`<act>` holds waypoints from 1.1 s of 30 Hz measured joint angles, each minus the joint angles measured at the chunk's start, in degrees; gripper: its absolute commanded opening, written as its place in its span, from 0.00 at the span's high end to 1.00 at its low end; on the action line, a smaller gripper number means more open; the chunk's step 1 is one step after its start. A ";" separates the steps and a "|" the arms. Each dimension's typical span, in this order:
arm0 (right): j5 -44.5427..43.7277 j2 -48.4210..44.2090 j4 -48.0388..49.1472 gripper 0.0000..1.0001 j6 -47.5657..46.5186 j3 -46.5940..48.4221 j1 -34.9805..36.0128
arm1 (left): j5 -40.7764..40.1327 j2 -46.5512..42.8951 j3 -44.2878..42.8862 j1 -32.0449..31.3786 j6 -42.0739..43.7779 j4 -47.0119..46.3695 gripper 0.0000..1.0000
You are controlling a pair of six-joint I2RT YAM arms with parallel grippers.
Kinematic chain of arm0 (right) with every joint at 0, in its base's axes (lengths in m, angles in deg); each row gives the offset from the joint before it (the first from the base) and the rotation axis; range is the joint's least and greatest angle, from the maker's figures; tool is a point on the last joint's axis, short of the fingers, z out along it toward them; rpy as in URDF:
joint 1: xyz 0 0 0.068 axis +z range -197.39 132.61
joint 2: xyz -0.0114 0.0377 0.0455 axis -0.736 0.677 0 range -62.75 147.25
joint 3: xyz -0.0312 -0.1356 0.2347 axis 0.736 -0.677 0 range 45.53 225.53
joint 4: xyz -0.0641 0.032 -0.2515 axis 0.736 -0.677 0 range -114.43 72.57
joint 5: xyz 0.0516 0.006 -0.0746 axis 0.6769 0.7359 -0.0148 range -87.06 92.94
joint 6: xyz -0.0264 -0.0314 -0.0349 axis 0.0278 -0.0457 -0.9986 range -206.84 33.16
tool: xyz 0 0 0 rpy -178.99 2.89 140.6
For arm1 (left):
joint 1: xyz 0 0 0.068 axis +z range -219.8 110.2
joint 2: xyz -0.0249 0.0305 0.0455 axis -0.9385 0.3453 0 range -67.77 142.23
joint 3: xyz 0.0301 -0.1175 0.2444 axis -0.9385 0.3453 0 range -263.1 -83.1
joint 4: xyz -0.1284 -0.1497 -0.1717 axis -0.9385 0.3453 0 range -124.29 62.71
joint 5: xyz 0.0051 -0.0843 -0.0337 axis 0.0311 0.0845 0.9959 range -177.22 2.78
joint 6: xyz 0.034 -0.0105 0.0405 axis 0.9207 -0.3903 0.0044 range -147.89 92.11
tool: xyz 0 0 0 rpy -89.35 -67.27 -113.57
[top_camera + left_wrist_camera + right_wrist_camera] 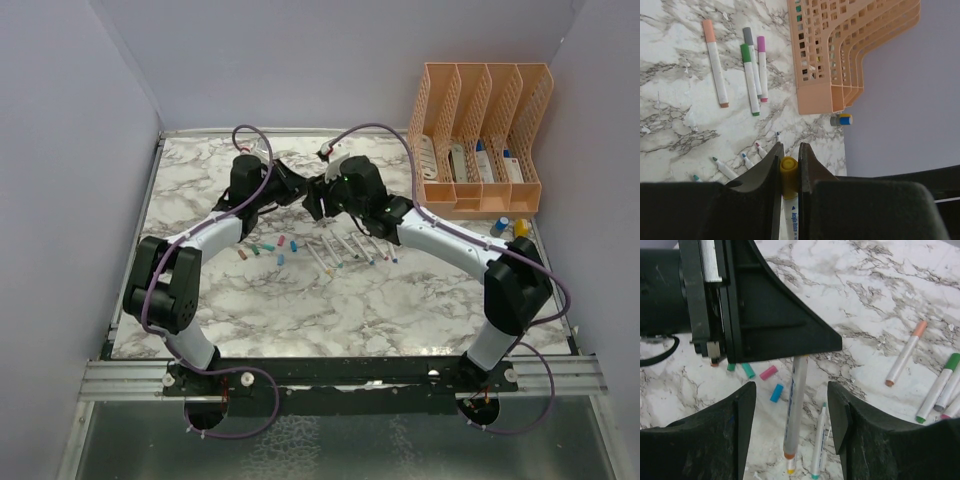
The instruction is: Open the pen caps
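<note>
My left gripper (300, 188) is shut on the yellow cap (789, 172) of a white pen (795, 410) and holds it above the table. The barrel hangs between the fingers of my right gripper (791, 390), which is open and not touching it. The two grippers meet near the table's middle, the right gripper (318, 195) just beside the left. Loose caps lie below: teal (748, 371), pink (768, 372) and blue (776, 393). Several uncapped pens (345, 250) lie in a row. Several capped pens, among them peach (715, 62) and green (749, 80), lie farther off.
A peach lattice file organiser (480, 140) stands at the back right, with small blue and yellow bottle-like items (510, 227) in front of it. The marble table top (300, 310) ends at a metal rail near the arm bases.
</note>
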 measured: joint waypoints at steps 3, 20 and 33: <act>0.02 1.20 -0.68 0.43 0.35 1.92 0.00 | -0.04 -0.66 0.46 -1.31 0.61 0.31 1.00; 0.02 4.61 -5.14 0.87 2.08 4.35 0.00 | -1.16 -3.48 0.50 -3.98 3.02 0.92 1.00; -1.16 4.15 -4.81 0.99 3.04 3.52 -0.26 | -4.04 -3.50 -3.65 -4.20 7.32 8.85 1.00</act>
